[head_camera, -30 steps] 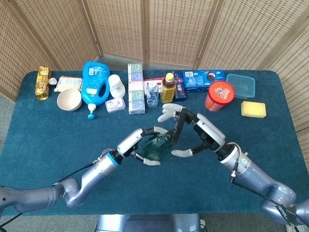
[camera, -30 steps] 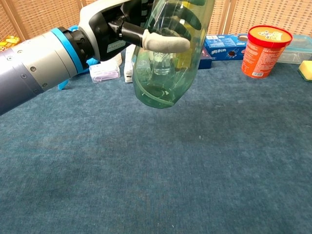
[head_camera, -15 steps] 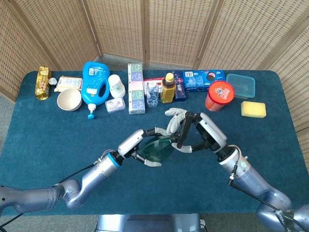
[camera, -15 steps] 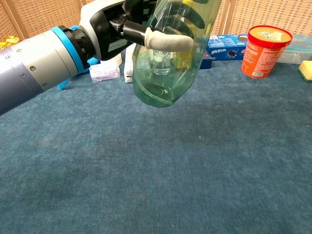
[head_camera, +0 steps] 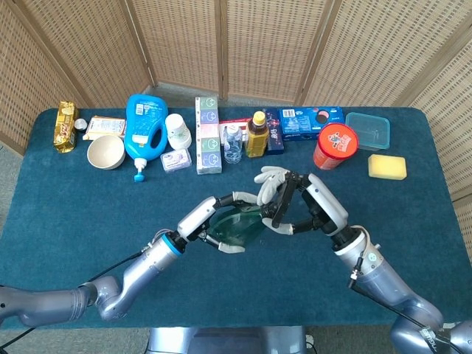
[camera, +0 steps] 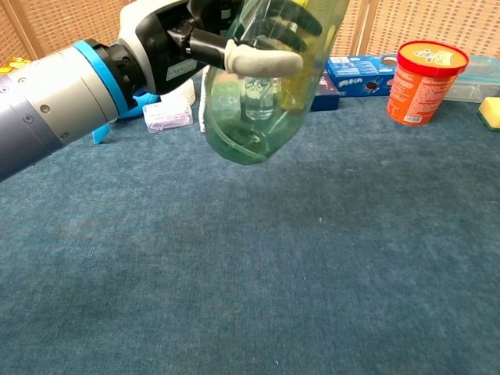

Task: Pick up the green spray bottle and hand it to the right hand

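Note:
The green spray bottle (head_camera: 237, 226) is a clear green plastic bottle held above the blue tablecloth at the table's middle. My left hand (head_camera: 218, 214) grips its body from the left, with fingers wrapped over it. In the chest view the bottle (camera: 254, 101) hangs tilted, base down, with the left hand (camera: 199, 39) around its upper body. My right hand (head_camera: 295, 206) reaches in from the right, its fingers and thumb curled around the bottle's dark spray head. The chest view does not show the right hand.
A row of goods lines the far edge: white bowl (head_camera: 105, 152), blue detergent jug (head_camera: 145, 127), box stack (head_camera: 208, 135), drink bottles (head_camera: 256, 133), red tub (head_camera: 335, 145), clear lidded box (head_camera: 367, 130) and yellow sponge (head_camera: 387, 167). Woven screens stand behind the table.
My right hand has closed from spread fingers onto the bottle's spray head. The left hand still grips the body, and the bottle has shifted slightly left and up in the chest view.

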Robot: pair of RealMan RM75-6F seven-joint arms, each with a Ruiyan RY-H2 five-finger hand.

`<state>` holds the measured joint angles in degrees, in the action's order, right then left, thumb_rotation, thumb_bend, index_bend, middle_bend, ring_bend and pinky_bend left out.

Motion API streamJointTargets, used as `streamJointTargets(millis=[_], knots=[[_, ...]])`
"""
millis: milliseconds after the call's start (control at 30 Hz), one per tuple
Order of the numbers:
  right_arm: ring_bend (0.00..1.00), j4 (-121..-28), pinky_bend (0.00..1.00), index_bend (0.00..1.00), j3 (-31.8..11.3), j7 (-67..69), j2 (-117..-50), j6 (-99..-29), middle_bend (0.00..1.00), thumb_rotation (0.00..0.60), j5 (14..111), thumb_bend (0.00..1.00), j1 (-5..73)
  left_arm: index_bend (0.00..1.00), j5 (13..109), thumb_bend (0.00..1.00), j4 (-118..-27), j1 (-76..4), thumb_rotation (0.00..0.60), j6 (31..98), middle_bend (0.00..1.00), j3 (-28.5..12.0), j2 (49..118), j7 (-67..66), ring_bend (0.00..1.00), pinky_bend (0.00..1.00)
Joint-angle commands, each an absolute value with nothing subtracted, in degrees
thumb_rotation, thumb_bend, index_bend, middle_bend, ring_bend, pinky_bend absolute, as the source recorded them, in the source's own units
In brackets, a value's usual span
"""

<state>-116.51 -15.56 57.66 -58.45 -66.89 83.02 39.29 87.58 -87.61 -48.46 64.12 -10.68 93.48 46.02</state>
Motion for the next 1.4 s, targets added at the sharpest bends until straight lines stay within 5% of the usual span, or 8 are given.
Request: streamJointTargets(millis=[33,200,400,933,1400], knots=[[0.29,-116.5,0.16,0.68,-15.7,57.7,-58.4,-66.9,0.65,0.6,83.1,0.44,39.0,0.06,87.4,0.05,-87.9,-48.3,0.6,63.4,0.14,-10.4,92.6,46.0,0.17,0.46],[0.29,-116.5,0.17,0.69,-15.6,57.2,-58.5,-66.8,0.65,0.6,83.6,0.44,38.3,0.0,86.9,0.05,-87.3,-47.8,0.6,63.3,0.01,-10.1,92.2,46.3,0.07,0.37],[0.29,-116.6,0.17,0.7,-15.8,56.5,-58.4,-66.6,0.66,0.6,83.6,0.45,37.9,0.0,87.0,0.05,-86.5,-47.4,0.6,63.1,0.0,-9.5,91.8,45.4,0.0,0.27],[0.29,-116.8,0.17,0.7,-16.8,54.4,-56.5,-66.5,0.66,0.6,83.4,0.46,36.5,0.0,87.5,0.04,-84.1,-45.4,0.6,63.2,0.0,-7.2,89.8,43.4,0.0,0.22],[0.29,-116.2,0.2,0.71,-16.2,51.1,-53.8,-65.6,0.67,0.6,83.6,0.46,34.9,0.0,92.3,0.04,-88.2,-37.8,0.6,72.8,0.0,-3.4,75.0,38.4,0.0,0.2]])
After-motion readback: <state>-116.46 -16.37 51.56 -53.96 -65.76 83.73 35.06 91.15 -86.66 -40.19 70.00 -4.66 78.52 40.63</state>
